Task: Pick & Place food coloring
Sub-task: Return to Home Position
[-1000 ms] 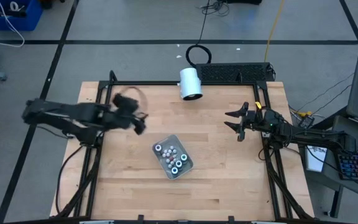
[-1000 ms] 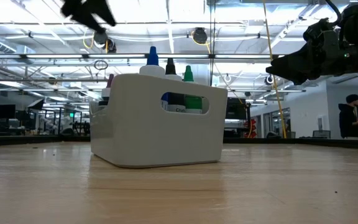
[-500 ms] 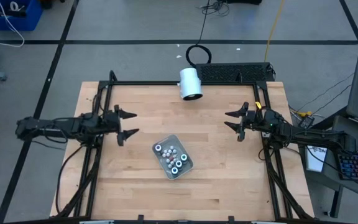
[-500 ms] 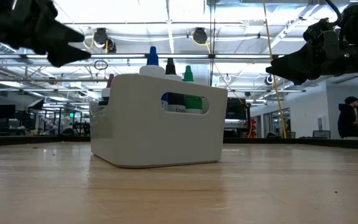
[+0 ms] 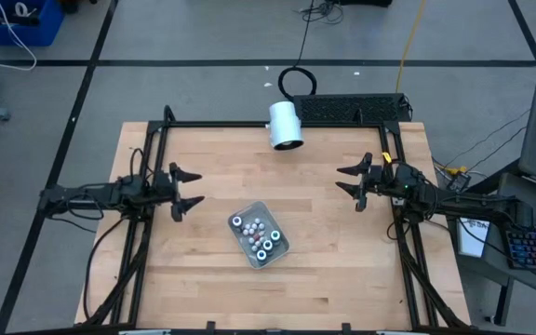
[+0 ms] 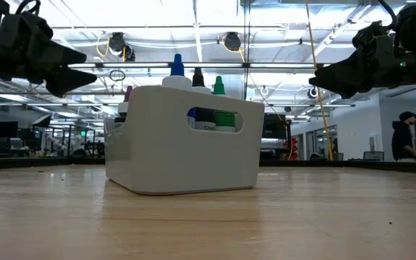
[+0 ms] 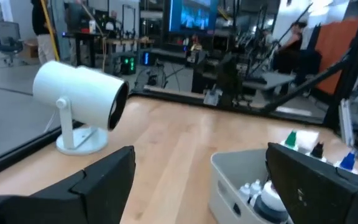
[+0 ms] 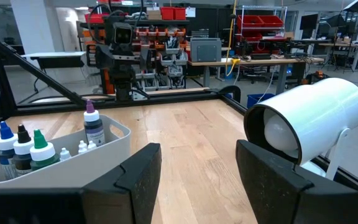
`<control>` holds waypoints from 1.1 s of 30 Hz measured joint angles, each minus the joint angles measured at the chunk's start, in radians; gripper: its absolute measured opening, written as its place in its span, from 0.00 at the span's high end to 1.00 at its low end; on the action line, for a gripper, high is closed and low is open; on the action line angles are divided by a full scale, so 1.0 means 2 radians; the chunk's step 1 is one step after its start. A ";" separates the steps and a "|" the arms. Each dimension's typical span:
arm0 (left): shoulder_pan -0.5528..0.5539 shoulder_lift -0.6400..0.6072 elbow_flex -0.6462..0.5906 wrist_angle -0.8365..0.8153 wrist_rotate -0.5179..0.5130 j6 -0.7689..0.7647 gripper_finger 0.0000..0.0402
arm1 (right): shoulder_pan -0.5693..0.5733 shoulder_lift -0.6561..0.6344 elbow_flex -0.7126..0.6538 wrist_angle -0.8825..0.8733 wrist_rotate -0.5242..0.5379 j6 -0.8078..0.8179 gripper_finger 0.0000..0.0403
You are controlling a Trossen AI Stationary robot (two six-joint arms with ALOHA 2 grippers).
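Food coloring bottles (image 8: pixel 18 147) stand upright inside the bin, small plastic bodies with pointed blue, black, green and violet caps. Far left, my left hand (image 5: pixel 199 187) hangs over the counter's (image 5: pixel 333 270) edge, its two dark fingers spread wide, holding nothing and touching nothing. In the middle of the pale wooden planks sits the bin (image 6: pixel 172 159), smooth light plastic with rounded corners and a slot handle. Beyond it, at the far edge, a glossy white cylinder (image 5: pixel 285 125) lies sideways on a stand. At the right, my right hand (image 5: pixel 341 179) hovers with fingers apart, empty.
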 joint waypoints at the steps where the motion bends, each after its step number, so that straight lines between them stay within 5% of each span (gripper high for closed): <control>1: 0.000 -0.003 -0.001 0.003 0.001 -0.002 0.11 | 0.000 0.000 0.000 0.000 0.000 0.000 0.51; 33: 0.000 0.020 -0.002 0.014 0.007 0.013 0.10 | 0.000 0.000 0.000 0.000 0.000 0.000 0.51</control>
